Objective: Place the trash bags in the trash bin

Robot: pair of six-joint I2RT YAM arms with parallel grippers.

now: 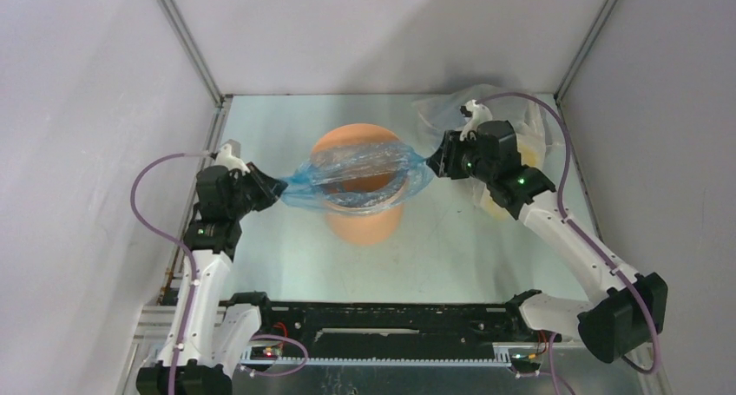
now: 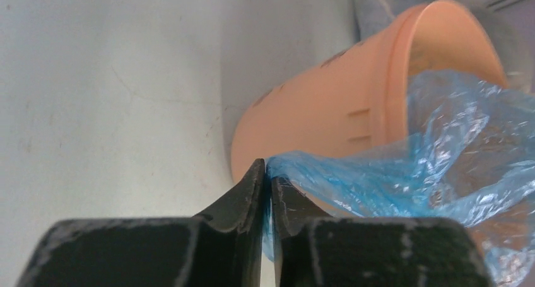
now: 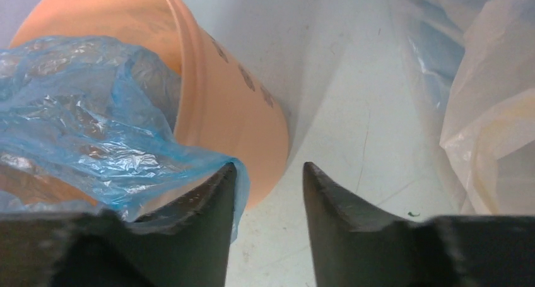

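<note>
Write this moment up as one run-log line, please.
left pincer: shut on trash bag | right pincer: open, film lying on it | trash bag: spread across trash bin mouth

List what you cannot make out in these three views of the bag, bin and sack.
- Inside of the bin: top view, the bag stretched over its rim covers it.
- Contents of the sack: cut off by the right wrist view's edge; the right arm hides most from above.
- Dark marks on the bin's wall: blurred in both wrist views.
- Pinched bag edge: left wrist view, inside the shut left end effector.
</note>
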